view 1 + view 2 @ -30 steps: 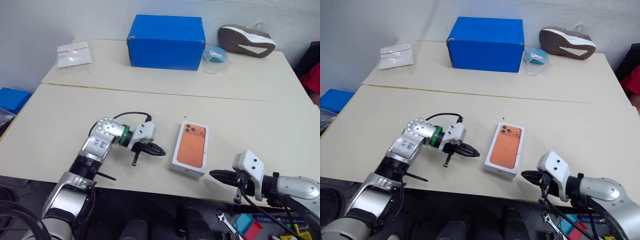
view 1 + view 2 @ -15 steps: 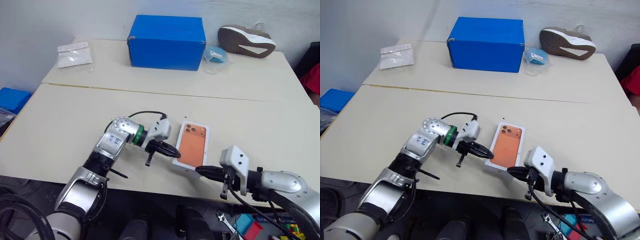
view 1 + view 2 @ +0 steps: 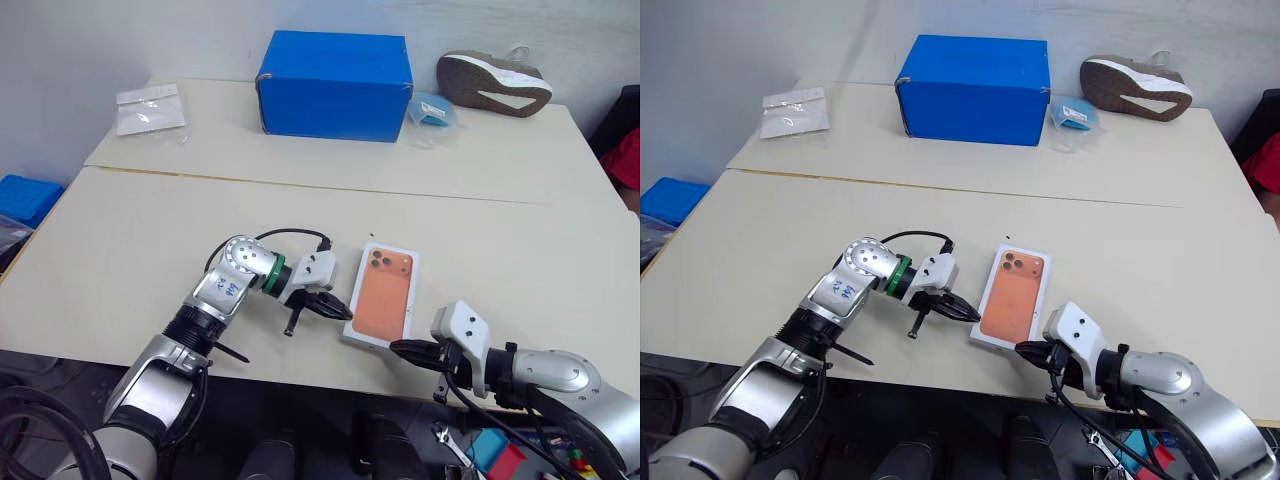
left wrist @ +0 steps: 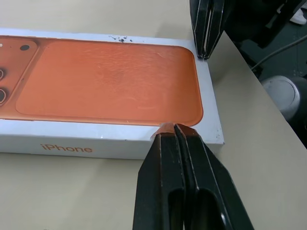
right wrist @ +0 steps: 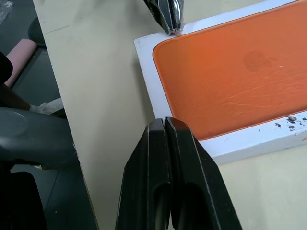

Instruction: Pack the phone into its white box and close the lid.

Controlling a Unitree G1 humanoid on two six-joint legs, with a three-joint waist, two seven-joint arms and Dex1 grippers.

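Note:
The white box (image 3: pixel 376 338) lies closed near the table's front edge. Its lid (image 3: pixel 383 293), printed with an orange phone, faces up. The phone itself is hidden. My left gripper (image 3: pixel 345 311) is shut. Its tips (image 4: pixel 173 128) rest against the lid's long left side, close to the near end. My right gripper (image 3: pixel 397 348) is shut too. Its tips (image 5: pixel 164 122) touch the box's near end at the corner. Each wrist view shows the other gripper across that corner: the right one (image 4: pixel 206 48) and the left one (image 5: pixel 171 26).
A big blue box (image 3: pixel 334 84) stands at the back. A shoe (image 3: pixel 493 80) and a small blue packet (image 3: pixel 432 108) lie to its right. A clear bag (image 3: pixel 149 108) lies at the back left. The table's front edge (image 3: pixel 300 372) runs just below both grippers.
My left gripper has moved right, up to the box's long side. My right gripper has moved left to the box's near end. The box has stayed put.

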